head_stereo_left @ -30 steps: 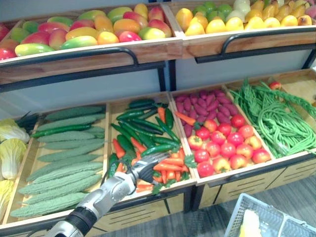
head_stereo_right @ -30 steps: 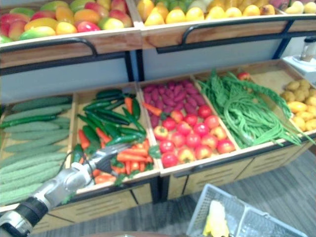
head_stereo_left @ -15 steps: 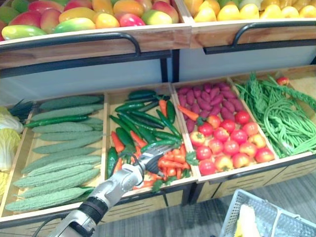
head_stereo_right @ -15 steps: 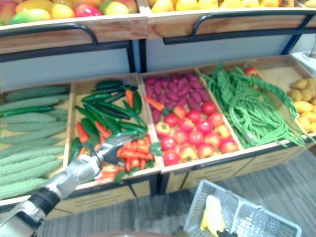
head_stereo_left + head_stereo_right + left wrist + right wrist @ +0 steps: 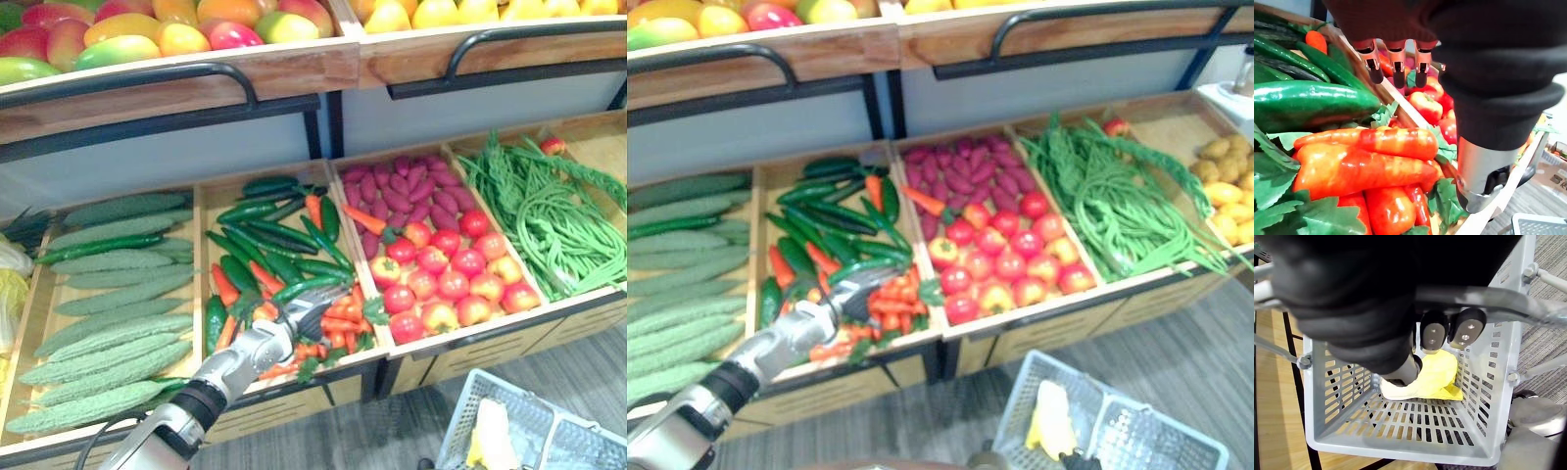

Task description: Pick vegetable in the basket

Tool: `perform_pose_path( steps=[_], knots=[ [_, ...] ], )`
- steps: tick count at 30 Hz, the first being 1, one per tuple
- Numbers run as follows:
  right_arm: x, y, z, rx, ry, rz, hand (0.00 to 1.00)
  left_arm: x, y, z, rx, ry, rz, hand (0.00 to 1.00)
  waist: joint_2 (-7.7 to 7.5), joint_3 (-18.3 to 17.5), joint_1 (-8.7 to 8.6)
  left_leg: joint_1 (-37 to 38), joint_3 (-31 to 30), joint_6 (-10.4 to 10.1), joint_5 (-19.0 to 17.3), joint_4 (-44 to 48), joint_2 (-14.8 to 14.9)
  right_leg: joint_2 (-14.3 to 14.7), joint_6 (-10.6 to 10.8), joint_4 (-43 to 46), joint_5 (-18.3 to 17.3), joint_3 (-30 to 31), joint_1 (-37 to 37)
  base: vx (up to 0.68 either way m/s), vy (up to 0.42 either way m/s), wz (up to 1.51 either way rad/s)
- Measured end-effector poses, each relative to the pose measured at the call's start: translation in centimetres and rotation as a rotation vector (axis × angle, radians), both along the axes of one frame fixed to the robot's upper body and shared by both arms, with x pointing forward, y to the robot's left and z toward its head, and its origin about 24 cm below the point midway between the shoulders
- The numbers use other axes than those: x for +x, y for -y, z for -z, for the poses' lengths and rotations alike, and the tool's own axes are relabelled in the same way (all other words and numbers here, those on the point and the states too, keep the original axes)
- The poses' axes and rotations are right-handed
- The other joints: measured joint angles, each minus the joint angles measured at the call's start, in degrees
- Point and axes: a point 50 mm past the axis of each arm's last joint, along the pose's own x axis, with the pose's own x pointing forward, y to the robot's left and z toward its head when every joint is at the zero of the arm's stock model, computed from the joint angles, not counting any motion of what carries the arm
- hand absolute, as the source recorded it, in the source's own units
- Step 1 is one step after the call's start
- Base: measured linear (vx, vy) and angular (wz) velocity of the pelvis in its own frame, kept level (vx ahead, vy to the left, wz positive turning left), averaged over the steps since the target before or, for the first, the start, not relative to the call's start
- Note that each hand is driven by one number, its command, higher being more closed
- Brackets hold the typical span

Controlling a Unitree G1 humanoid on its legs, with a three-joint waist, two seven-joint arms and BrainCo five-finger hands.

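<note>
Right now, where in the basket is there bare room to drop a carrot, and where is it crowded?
In the basket, the floor is bare between the yellow item and the walls. The carrots under the left hand lie packed against green peppers.

Bright, even light from above. Soft shadow under upper shelf (image 5: 294, 73), cast on grey panel (image 5: 147, 157). Glossy highlights on carrots (image 5: 1376, 142) and green pepper (image 5: 1308, 100). Basket (image 5: 1400, 428) interior shaded beneath right hand (image 5: 1376, 318).

Wooden produce stand (image 5: 294, 73) on grey floor (image 5: 377, 443)
</note>
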Motion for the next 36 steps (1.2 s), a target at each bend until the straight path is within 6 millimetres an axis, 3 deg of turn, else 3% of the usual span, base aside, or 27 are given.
perform_pose_path(
  steps=[15, 28, 29, 36],
  knots=[
    [0.7, 0.0, -0.1, -0.004, 0.017, -0.007, 1.0, 0.3, -1.6, 1.8, 0.03, -0.069, -0.11, 0.0, 0.56, 0.69, 0.07, -0.08, 1.99, -0.58, -0.42, 0.02, 0.4, 0.72, 0.02, 0.26, 0.04, 1.67, -1.4, 0.01, -0.012, -0.06],
    [2.4, -0.1, -0.5, -0.016, 0.055, -0.047, 1.0, 0.5, -0.6, 2.4, -0.03, -0.071, -0.169, 0.0, 0.7, 2.16, 0.09, -1.42, 3.68, -0.61, -0.44, 0.05, 0.3, 0.79, 0.03, 1.53, 0.03, 3.37, -4.5, 0.01, -0.014, -0.06],
    [2.6, -0.1, -0.6, -0.019, 0.061, -0.051, 1.0, 0.5, -0.6, 2.5, -0.029, -0.072, -0.18, 1.0, 0.72, 2.17, 0.05, -1.72, 3.97, -0.61, -0.44, 0.05, 0.29, 0.77, 0.03, 1.96, 0.02, 3.62, -5.15, 0.0, -0.017, -0.1],
    [2.9, -0.1, -0.7, -0.024, 0.069, -0.051, 1.0, 1.1, -0.3, 1.9, -0.074, -0.034, -0.211, 1.0, 0.75, 2.21, -0.04, -1.96, 4.24, -0.61, -0.44, 0.05, 0.44, 0.8, 0.03, 2.38, 0.02, 3.94, -5.84, 0.0, -0.008, -0.02]
  ],
)
